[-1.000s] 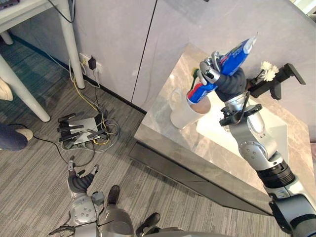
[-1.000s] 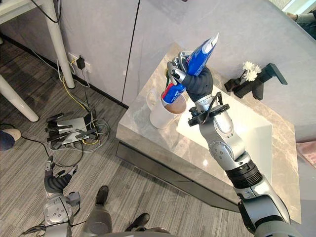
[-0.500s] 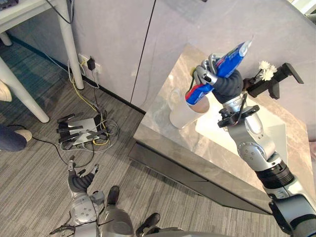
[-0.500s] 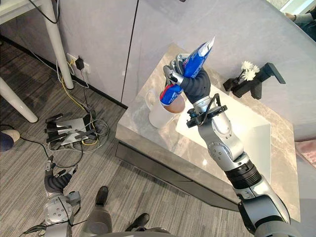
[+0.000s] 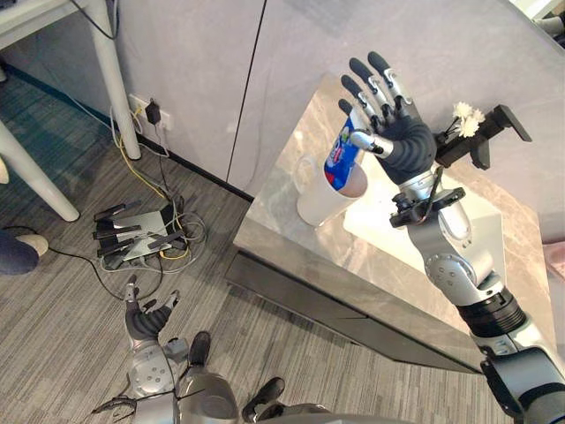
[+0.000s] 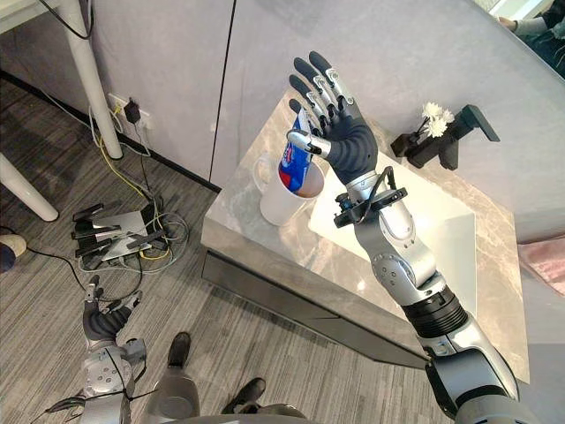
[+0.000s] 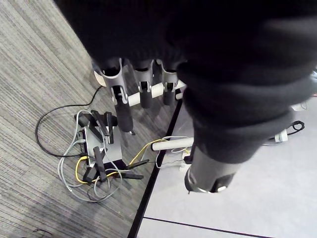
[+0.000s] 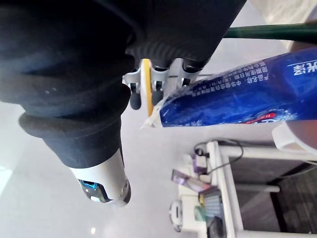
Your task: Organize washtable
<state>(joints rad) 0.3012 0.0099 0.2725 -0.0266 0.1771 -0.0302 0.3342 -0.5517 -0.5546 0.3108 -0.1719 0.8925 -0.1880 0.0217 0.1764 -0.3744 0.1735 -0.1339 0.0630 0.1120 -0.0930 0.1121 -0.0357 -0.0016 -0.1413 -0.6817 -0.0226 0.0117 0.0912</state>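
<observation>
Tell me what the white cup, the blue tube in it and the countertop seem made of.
The white cup looks like glazed ceramic: smooth, with a handle. The blue tube looks like soft glossy plastic, with a crimped flat end. The countertop looks like polished grey stone, veined, or an imitation.

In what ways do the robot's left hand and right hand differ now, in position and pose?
The right hand is raised over the washtable, by the toothpaste tube standing in the white cup; the left hand hangs low over the floor. The right hand's fingers are spread straight; the left hand's are loosely bent. Both are open and hold nothing.
</observation>
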